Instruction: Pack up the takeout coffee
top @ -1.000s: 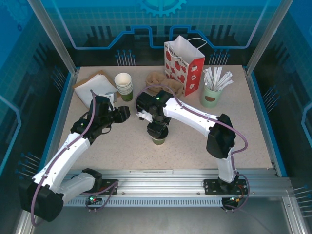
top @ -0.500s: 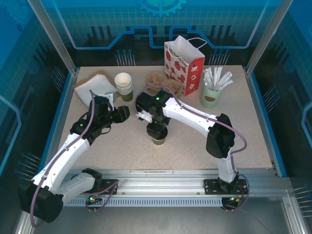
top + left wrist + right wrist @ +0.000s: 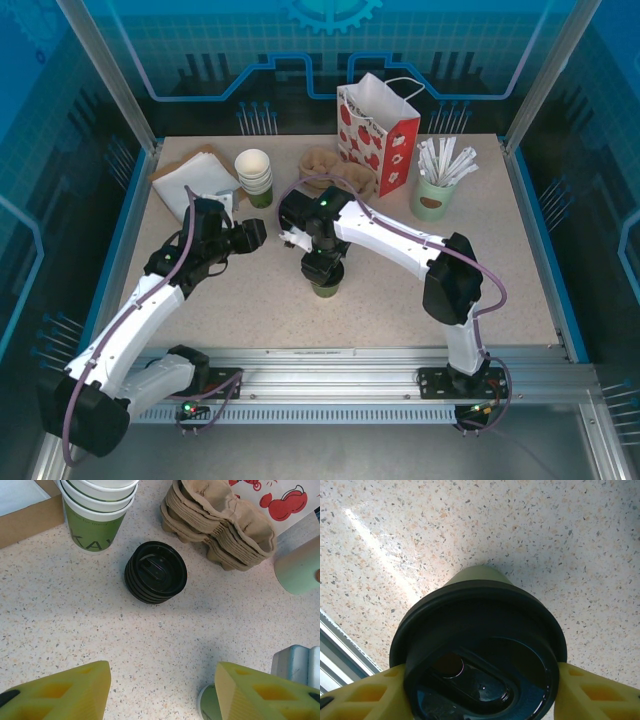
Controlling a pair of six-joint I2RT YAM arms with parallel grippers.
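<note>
landmark: paper bag [image 3: 378, 125] with red fruit print, upright at the far edge of the table [image 3: 420, 300]
takeout coffee: [image 3: 326, 287] green cup with its black lid on, upright on the table. Well in front of the bag, toward the arm bases and a bit to its left
right gripper: [image 3: 480, 690] over the coffee from above. One yellow pad [image 3: 370, 692] on each side of the lid, both against its rim, so clamped on the takeout coffee
left gripper: [image 3: 162, 695] fingers apart with bare table between them and nothing held. In front of the bag and well to its left, also left of the coffee
black lids: [image 3: 155, 572] low stack, flat on the table. Left of the bag, nearer than the pulp carriers
lidless cups: [image 3: 254, 175] nested stack, upright, well left of the bag
pulp carriers: [image 3: 220, 525] brown stacked cup trays, just beside the bag on its left
stick holder: [image 3: 437, 185] pale green cup full of white wrapped sticks, near the bag's right side and slightly in front
flat box: [image 3: 195, 175] brown with a white sheet on it, far left of the bag, just left of the lidless cups
</note>
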